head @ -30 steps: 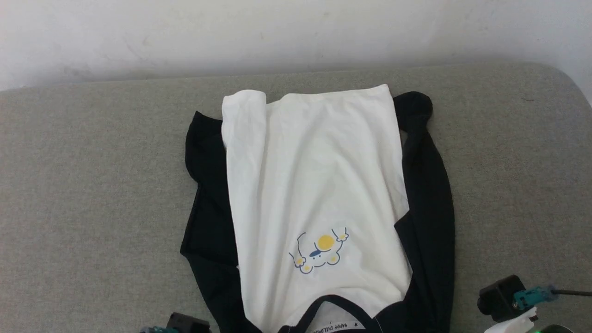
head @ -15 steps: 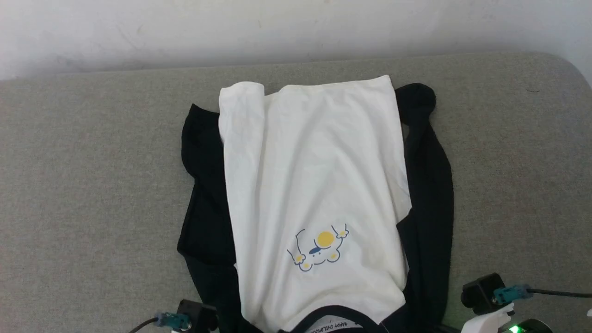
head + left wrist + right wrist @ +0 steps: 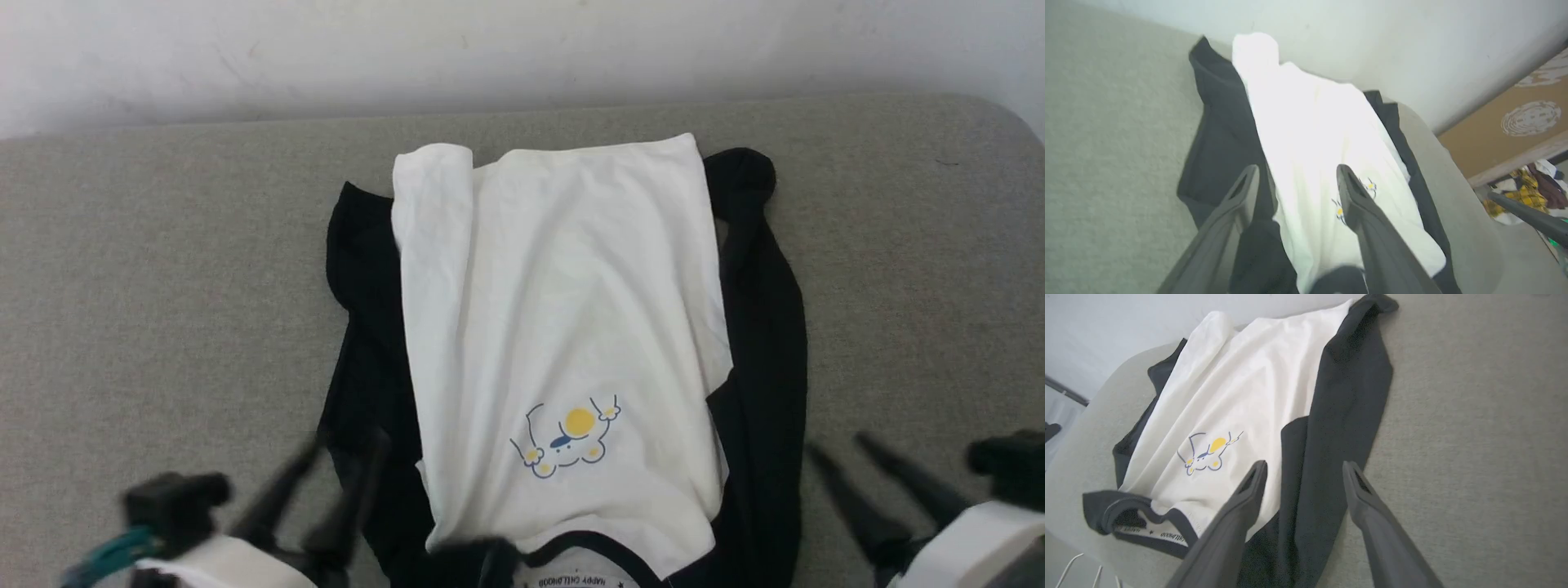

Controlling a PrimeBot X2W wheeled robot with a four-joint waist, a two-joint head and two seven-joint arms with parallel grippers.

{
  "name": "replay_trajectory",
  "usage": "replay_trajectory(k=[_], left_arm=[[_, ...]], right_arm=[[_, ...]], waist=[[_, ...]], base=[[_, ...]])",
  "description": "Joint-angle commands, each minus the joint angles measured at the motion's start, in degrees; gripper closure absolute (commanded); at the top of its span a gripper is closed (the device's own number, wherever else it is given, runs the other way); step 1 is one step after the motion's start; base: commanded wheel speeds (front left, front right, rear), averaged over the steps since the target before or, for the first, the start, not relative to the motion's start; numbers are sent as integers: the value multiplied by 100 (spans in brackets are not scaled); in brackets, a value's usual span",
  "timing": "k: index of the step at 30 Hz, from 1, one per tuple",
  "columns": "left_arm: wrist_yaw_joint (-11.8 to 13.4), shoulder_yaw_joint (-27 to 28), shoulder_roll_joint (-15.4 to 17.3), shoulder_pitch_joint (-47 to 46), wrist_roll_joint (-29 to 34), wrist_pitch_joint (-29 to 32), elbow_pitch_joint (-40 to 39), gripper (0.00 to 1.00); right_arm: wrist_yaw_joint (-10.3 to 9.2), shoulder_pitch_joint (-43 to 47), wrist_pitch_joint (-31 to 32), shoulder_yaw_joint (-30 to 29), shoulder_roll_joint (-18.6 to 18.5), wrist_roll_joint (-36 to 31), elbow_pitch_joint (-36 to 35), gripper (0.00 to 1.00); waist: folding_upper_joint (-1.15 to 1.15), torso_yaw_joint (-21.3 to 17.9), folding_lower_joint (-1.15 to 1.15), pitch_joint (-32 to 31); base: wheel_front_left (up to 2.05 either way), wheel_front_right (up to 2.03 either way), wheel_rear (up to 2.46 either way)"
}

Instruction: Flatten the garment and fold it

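The garment [image 3: 563, 327] lies lengthwise on the grey table, collar toward me, white body on top with black sleeves folded along both sides and the cartoon print near the collar. It also lies under both sets of fingers, seen from the left wrist as garment [image 3: 1306, 134] and from the right wrist as garment [image 3: 1241, 400]. My left gripper [image 3: 343, 445] is at the lower left, open, its fingers above the left black sleeve, holding nothing. My right gripper [image 3: 845, 449] is at the lower right, open and empty, just beside the right black sleeve. Left gripper [image 3: 1296, 177] and right gripper [image 3: 1304, 469] show spread fingers.
The grey padded table [image 3: 163, 286] meets a white wall [image 3: 490, 49] at the back. Its right corner is rounded. In the left wrist view a brown cardboard panel [image 3: 1515, 126] and a pile of clothes [image 3: 1531, 192] lie beyond the table's edge.
Both grippers have come up into the head view from the bottom edge and gone from shut to open. The garment lies as before.
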Motion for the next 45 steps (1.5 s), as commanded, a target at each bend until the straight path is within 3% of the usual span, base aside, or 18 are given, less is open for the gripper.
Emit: replay_trajectory(k=[1,7,14,19,22,26,28,31,38,40,45], left_arm=[[112,219,-14,-103,254,-395,-116,0],[542,665,-454,-320,1210,-1864,32,0],[940,1054,-1241,-483,2782,-2084,254,0],[806,1240,-1739,-277,3287,-2086,403,0],[634,1386,-1847,-274,3400,-2087,438,0],[301,1500,-1721,-530,3500,-2087,457,0],[121,1522,-1523,-778,3518,-2065,530,0],[-209,1530,-1144,-1414,3425,-1555,598,0],[-1038,1579,-325,-3548,2534,505,993,0],[-1227,1344,35,-4075,2404,1224,1164,0],[-1340,926,455,-4933,1964,2755,1632,0]], right_arm=[[-3,-49,-303,-213,136,-207,-201,0],[-3,-403,-1894,-787,943,-1352,-486,0],[-3,-611,-3349,-789,1330,-2473,-45,0],[-3,-580,-3697,-745,1369,-2613,355,0],[-3,-595,-3777,-741,1370,-2544,491,0],[-3,-662,-3822,-738,1371,-2504,527,0],[-3,-717,-3828,-705,1372,-2515,507,0],[-3,-809,-3832,-678,1372,-2491,459,0],[-3,-1060,-3826,-599,1372,-2401,429,0],[-3,-1154,-3828,-554,1372,-2402,444,0],[-3,-1313,-3838,-504,1372,-2399,464,0]], waist=[[0,28,0,45],[0,-9,0,110],[0,-11,0,128],[0,20,0,102],[0,24,0,92],[0,24,0,192],[0,7,0,301],[0,-20,0,540],[0,-105,0,1236],[0,-155,0,1417],[0,-249,0,1760]], base=[[0,0,0],[0,0,0],[0,0,0],[0,0,0],[0,0,0],[0,0,0],[0,0,0],[0,0,0],[0,0,0],[0,0,0],[0,0,0]])
